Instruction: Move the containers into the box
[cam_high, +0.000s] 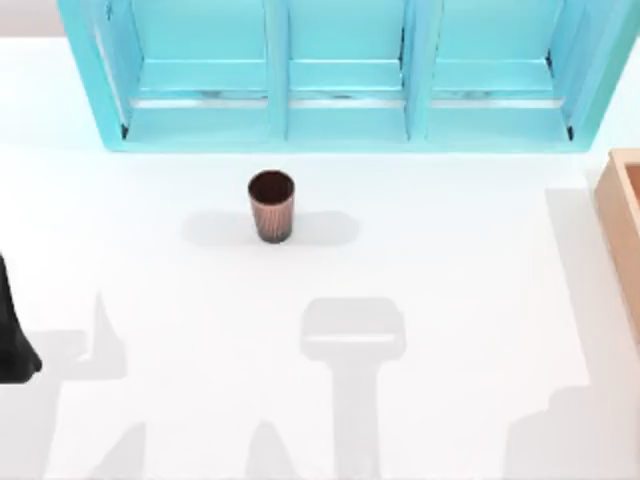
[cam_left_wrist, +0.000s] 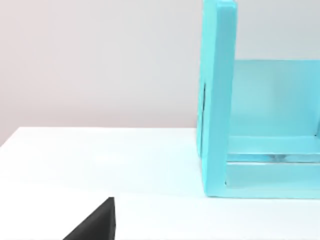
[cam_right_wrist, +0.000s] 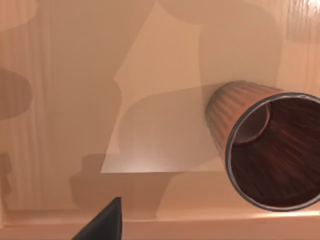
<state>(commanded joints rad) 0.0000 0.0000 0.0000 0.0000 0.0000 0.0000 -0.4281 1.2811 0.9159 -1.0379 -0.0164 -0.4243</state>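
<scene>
My right gripper (cam_right_wrist: 102, 224) hangs over the inside of the box (cam_right_wrist: 65, 100). From its wrist camera I get just a dark wedge of it at the frame's edge, so I cannot tell how far open it is. Nothing touches that wedge, and I see nothing in its hold. My left gripper (cam_left_wrist: 95, 226) is parked low at the left side of the table (cam_high: 450, 330). It too is a dark wedge in its own camera, so I cannot tell its opening either. From above, a dark bit of the left arm (cam_high: 12, 340) sits at the left edge.

The biggest thing in sight is the turquoise shelf unit (cam_high: 345, 75), which runs along the far side of the table with three open compartments facing me. The left wrist camera looks past the end panel of that unit (cam_left_wrist: 217, 100) toward a plain pale wall (cam_left_wrist: 100, 65).

The white table carries grey shadows of the arms. The tan box (cam_high: 622, 215) sits at the table's right edge, partly cut off from above, with its raised rim showing.

One ribbed copper-brown cup (cam_right_wrist: 265, 150) rests on the box floor, its dark mouth turned toward the right wrist camera, well apart from the gripper's wedge. The other cup (cam_high: 271, 205) stands upright on the open table, left of centre, just in front of the shelf unit and well apart from the box and from both arms.
</scene>
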